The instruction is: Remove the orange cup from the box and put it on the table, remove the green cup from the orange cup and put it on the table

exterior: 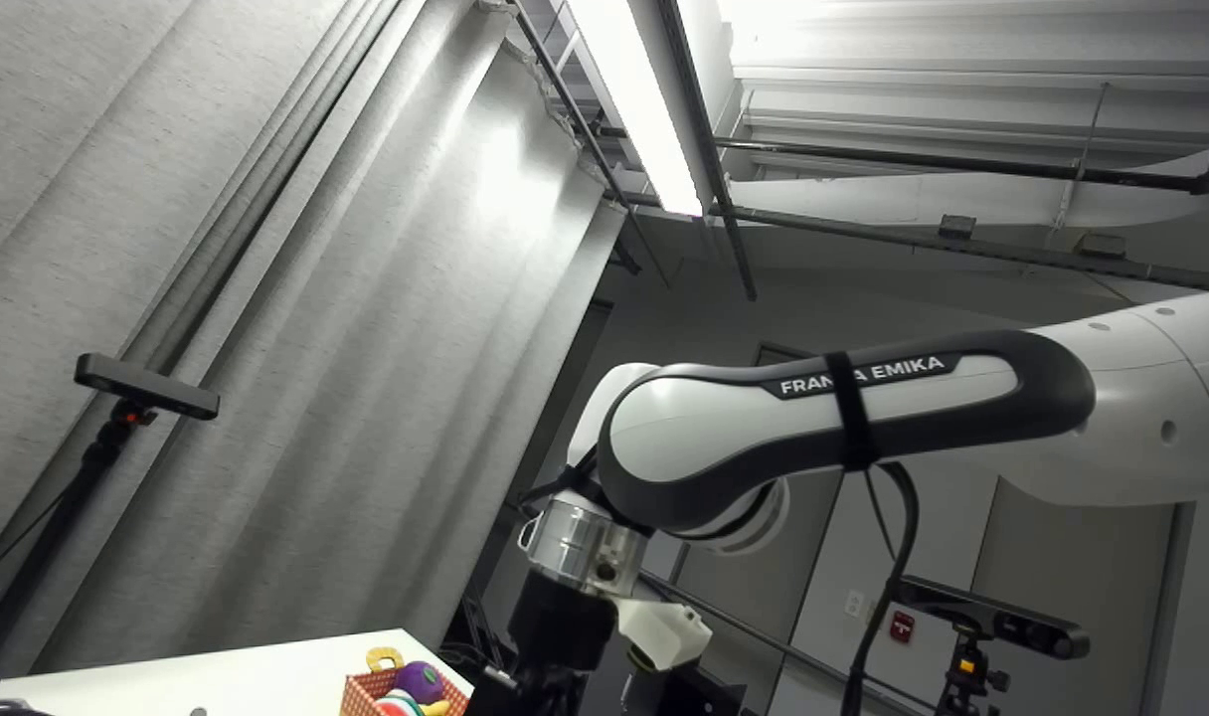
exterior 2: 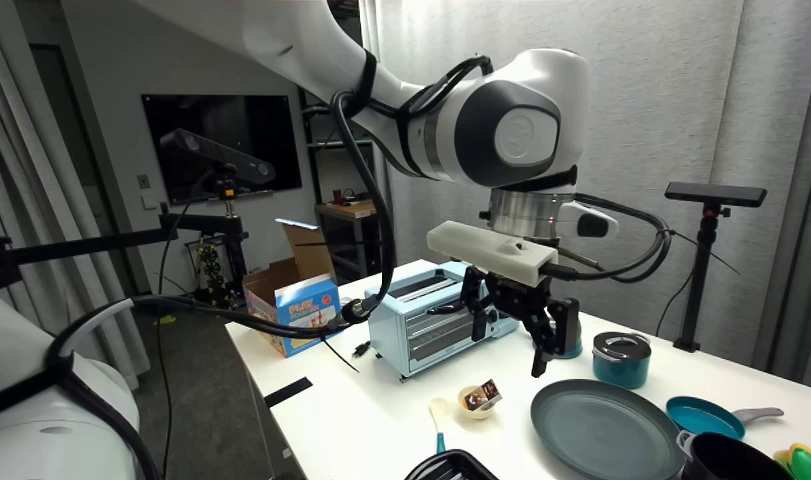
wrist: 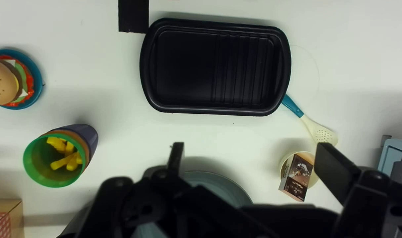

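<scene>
The green cup holds yellow pieces and lies at the left in the wrist view. It is nested in the orange cup, which shows only as a thin band. The orange cup sits inside a dark purple cup. The stack is on the pale table and looks tilted in this view. I cannot make out the stack in either exterior view. My gripper is open and empty, to the right of the stack in the wrist view. In an exterior view the gripper hangs above the table.
A black tray, a spoon, a bowl with a small carton, a grey plate and a burger are on the table. A toaster oven, an open blue box and a red-checked basket also stand there.
</scene>
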`<action>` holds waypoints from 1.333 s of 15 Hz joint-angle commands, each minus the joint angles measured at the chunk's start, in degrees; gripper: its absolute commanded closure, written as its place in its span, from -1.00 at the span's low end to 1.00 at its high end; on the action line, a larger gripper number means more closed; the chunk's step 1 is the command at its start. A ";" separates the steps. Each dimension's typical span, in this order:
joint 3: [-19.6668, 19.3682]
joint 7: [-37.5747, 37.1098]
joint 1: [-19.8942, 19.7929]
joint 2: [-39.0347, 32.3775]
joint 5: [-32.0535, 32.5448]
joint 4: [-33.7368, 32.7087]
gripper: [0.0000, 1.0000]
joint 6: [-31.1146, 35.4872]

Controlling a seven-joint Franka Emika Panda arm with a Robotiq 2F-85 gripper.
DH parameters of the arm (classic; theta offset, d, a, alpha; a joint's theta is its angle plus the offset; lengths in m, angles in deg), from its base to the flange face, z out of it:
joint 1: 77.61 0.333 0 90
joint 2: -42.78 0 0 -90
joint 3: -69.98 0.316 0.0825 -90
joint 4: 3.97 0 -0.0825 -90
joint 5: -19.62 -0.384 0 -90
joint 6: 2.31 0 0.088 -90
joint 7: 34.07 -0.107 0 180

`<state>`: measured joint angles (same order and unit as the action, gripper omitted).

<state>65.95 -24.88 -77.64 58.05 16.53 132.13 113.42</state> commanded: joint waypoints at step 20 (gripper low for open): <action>-5.66 -1.08 -8.37 -4.93 7.19 -7.89 -1.00 6.29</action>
<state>61.00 -25.25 -84.94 55.69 22.57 127.04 117.52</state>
